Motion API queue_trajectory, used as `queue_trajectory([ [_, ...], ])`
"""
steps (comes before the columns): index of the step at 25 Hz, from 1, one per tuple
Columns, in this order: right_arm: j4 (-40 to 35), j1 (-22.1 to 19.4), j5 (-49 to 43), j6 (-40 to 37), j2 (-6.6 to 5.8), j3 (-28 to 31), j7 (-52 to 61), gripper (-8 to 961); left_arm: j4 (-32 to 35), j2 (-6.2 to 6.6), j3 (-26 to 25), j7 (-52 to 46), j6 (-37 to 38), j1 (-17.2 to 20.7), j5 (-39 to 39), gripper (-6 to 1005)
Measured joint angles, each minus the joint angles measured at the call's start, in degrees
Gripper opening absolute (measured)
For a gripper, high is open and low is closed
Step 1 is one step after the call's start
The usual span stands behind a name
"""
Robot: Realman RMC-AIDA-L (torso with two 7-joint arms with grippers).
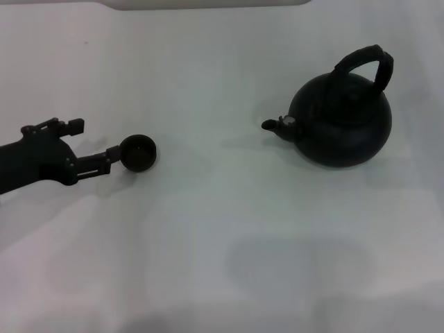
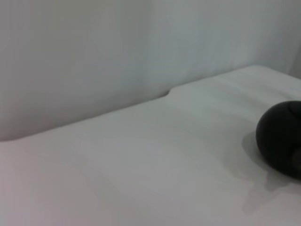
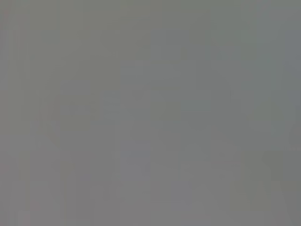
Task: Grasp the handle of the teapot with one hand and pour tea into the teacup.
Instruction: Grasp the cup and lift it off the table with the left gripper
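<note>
The teapot (image 1: pixel 341 125) is a large round matte black pot standing at the right of the white table, with its spout (image 1: pixel 272 125) pointing left. Its handle (image 1: pixel 365 64) arches over the top with nothing on it. The small black teacup (image 1: pixel 138 153) stands upright at the left, far from the pot. My left gripper (image 1: pixel 114 158) reaches in from the left edge and its tip is right at the cup's left side. In the left wrist view the teapot (image 2: pixel 281 141) shows as a dark round shape. My right gripper is out of view.
The white table (image 1: pixel 229 229) spreads between cup and teapot and toward the front. Its far edge (image 1: pixel 208 5) runs along the top of the head view. The right wrist view shows only plain grey.
</note>
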Motion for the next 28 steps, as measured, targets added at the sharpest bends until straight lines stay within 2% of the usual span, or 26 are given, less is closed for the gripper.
queue_trajectory([
  [11,-1.0,-0.2,0.0,-2.1,0.00,-0.4,0.0,838,-4.6,0.03,0.1,5.1,-1.9,-0.6,0.1,878],
  [18,-1.7,-0.2,-0.1,-2.8,0.01,-0.5,0.0,838,-11.1,-0.06,-0.4,9.7,-3.6,-4.4,-0.9,880],
  [23,-1.7,-0.2,-0.1,-3.3,0.09,-0.5,0.0,838,-13.0,-0.12,-0.1,15.1,-4.6,-5.9,-4.6,881],
  [28,-1.7,-0.1,-0.1,-3.7,0.14,-0.5,0.0,838,-14.4,0.03,-0.1,15.3,-4.0,-7.9,-4.7,881],
])
